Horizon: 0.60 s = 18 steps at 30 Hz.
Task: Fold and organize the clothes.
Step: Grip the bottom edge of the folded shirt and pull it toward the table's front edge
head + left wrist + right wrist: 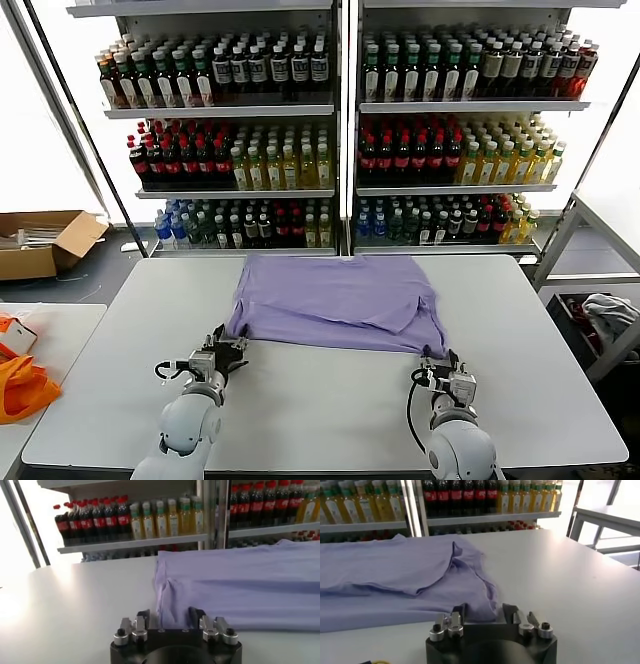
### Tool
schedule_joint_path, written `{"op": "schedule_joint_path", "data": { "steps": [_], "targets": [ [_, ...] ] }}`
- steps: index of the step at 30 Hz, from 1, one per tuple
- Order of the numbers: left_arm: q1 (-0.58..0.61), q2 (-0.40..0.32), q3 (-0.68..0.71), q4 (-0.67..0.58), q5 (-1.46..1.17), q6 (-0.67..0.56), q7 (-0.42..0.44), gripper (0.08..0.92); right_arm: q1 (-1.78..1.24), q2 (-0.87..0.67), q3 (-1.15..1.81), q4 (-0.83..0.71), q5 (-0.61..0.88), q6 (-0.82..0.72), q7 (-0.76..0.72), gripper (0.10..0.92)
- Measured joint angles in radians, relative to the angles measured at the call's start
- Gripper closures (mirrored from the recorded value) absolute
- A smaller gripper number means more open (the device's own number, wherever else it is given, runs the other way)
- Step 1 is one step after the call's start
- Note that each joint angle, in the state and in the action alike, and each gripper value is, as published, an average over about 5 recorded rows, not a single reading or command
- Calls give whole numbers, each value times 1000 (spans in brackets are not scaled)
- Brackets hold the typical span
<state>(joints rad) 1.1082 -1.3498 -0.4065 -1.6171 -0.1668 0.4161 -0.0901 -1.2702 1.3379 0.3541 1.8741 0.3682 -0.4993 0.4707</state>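
Observation:
A lavender T-shirt lies plain side up on the white table, with its sleeves folded inward. My left gripper is at the shirt's near left corner, and its open jaws straddle the hem in the left wrist view. My right gripper is at the near right corner, and its open jaws straddle the hem in the right wrist view. The shirt also shows in the left wrist view and in the right wrist view. Both grippers rest low at the table surface.
Shelves of drink bottles stand behind the table. A cardboard box sits on the floor at the far left. Bright orange fabric lies on a side table at the left. A metal rack stands at the right.

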Motion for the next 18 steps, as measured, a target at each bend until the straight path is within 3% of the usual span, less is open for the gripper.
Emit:
{"op": "schedule_joint_path", "data": {
  "steps": [6, 10, 18],
  "targets": [
    [12, 1, 2, -8, 3, 5, 4, 752, -18, -2, -7, 23, -3, -2, -1, 872],
    [22, -1, 3, -18, 3, 8, 3, 862, -25, -1, -12, 44, -8, -8, 2, 917],
    [43, 2, -1, -48, 1, 16, -2, 895, -41, -12, -8, 100, -9, -17, 9, 917]
  ]
}}
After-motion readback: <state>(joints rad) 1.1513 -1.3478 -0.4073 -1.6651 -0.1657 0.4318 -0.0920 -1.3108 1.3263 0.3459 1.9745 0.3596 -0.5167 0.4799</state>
